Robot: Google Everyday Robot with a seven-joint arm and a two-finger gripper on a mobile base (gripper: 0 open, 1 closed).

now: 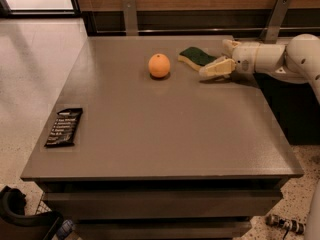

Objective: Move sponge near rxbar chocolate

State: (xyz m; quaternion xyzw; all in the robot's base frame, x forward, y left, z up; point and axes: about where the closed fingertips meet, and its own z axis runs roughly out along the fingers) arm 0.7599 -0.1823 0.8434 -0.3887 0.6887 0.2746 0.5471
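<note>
The sponge [196, 57], dark green on top with pale yellow foam below, lies flat at the back of the grey table [165, 124], just right of a round orange fruit [159, 65]. The rxbar chocolate [64, 127], a flat black wrapper with white lettering, lies near the table's front left edge, far from the sponge. My gripper [221, 57] comes in from the right, low over the table, right beside the sponge's right end. Its fingers are spread, the near one [216, 68] in front and the far one behind. It holds nothing.
The white arm [280, 59] stretches over the table's back right corner. A wooden wall with two metal brackets [130, 15] runs behind the table. The floor to the left is pale tile. A dark object [20, 214] sits at the bottom left.
</note>
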